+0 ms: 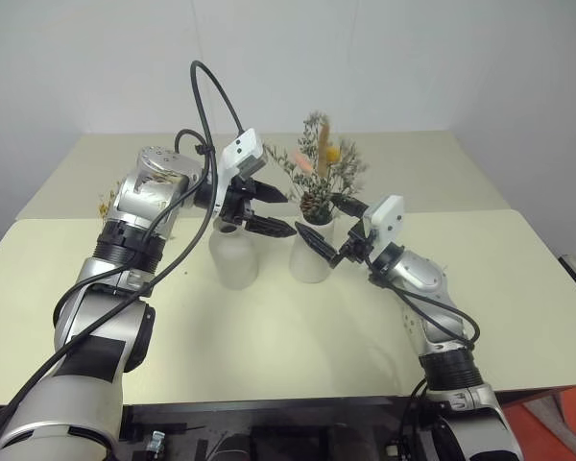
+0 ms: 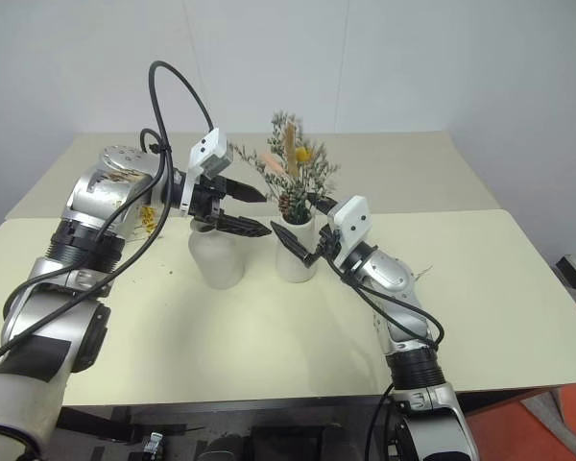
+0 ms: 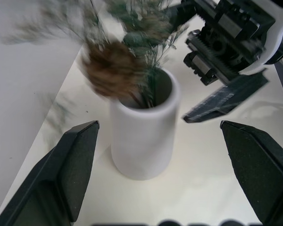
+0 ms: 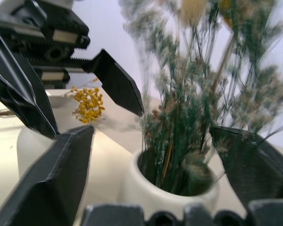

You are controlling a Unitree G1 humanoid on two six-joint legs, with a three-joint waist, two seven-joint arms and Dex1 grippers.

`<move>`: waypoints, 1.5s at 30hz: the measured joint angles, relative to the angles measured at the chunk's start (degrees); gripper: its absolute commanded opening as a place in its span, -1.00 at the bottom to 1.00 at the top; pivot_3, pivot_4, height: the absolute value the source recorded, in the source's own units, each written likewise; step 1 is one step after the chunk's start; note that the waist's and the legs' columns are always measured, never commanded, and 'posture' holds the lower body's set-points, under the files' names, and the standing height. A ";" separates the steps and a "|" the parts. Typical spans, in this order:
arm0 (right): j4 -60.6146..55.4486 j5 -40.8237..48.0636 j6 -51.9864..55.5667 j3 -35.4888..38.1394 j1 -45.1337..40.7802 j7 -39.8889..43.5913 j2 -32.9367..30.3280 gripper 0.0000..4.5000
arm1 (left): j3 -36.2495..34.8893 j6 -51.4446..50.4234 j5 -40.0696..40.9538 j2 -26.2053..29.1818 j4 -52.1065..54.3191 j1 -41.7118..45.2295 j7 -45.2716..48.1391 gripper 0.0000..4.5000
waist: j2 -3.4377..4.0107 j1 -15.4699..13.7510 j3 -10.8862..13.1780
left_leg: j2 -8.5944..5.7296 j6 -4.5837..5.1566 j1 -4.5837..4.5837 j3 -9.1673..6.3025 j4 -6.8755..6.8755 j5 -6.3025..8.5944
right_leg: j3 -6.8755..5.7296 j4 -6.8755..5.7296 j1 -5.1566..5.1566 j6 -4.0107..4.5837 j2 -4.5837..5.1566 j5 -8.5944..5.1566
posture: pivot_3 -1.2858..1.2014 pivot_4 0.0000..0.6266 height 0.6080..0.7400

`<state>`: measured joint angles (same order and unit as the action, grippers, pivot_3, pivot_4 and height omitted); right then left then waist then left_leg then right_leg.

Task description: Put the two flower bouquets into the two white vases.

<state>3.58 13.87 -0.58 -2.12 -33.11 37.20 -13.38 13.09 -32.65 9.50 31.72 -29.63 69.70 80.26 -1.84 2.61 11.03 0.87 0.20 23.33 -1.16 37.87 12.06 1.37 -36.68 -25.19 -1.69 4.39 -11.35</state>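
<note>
A: Where are the flowers?

B: The grey-green bouquet [image 1: 317, 163] stands in my cylinder vase [image 1: 311, 254] on the table [image 1: 518, 288]. The bottle vase [image 1: 233, 254] stands just beside it, on its left, with nothing in it. The yellow-orange bouquet [image 2: 150, 215] lies on the table behind my left arm.

A: And your end effectors?

B: My right end effector [image 1: 328, 230] is at the cylinder vase's mouth, fingers apart around the stems, not pressing them. My left end effector [image 1: 269, 209] hangs above the bottle vase, fingers wide apart, holding nothing.
</note>
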 measured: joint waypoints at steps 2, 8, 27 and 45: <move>-1.44 0.50 0.86 0.04 0.38 0.04 -0.57 0.99 | -0.01 0.00 -0.04 0.05 0.00 0.02 0.05 1.00 | 0.00 -0.03 0.00 | 0.00 0.00 0.01 0.00 0.00 0.00 | 0.00 0.00 0.00 -0.01 0.00 -0.01 | 0.03 -0.52 1.00; -7.25 2.27 5.08 0.43 2.93 1.03 -3.96 0.99 | -0.02 -0.01 -0.24 0.31 0.17 0.01 0.28 1.00 | 0.00 -0.07 0.00 | 0.00 0.00 0.01 0.01 0.00 0.00 | 0.00 0.01 0.00 -0.07 0.00 -0.04 | 0.03 -0.52 1.00; -20.83 30.40 32.88 16.47 3.18 14.59 -30.89 0.99 | -10.83 -13.24 5.84 14.20 22.30 -10.63 -6.62 1.00 | -0.02 -0.04 0.01 | 0.05 0.02 -0.14 0.06 0.00 0.01 | 0.08 0.00 0.09 -0.36 -0.01 -0.24 | 0.03 -0.52 1.00; -12.95 38.68 49.25 4.33 -22.14 16.14 -28.26 0.99 | -25.84 -41.06 10.82 28.12 41.71 -24.77 -31.01 1.00 | -0.03 -0.30 0.02 | 0.07 0.02 -0.12 0.06 0.00 0.01 | 0.07 0.01 0.05 -0.38 -0.03 -0.27 | 0.03 -0.52 1.00</move>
<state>-9.36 52.56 48.67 2.21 -55.25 53.34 -41.64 -12.75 -73.71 20.32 59.84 12.07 44.93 49.24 -1.87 2.31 11.04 0.94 0.22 23.21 -1.10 37.87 12.07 1.44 -36.67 -25.13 -2.07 4.36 -11.62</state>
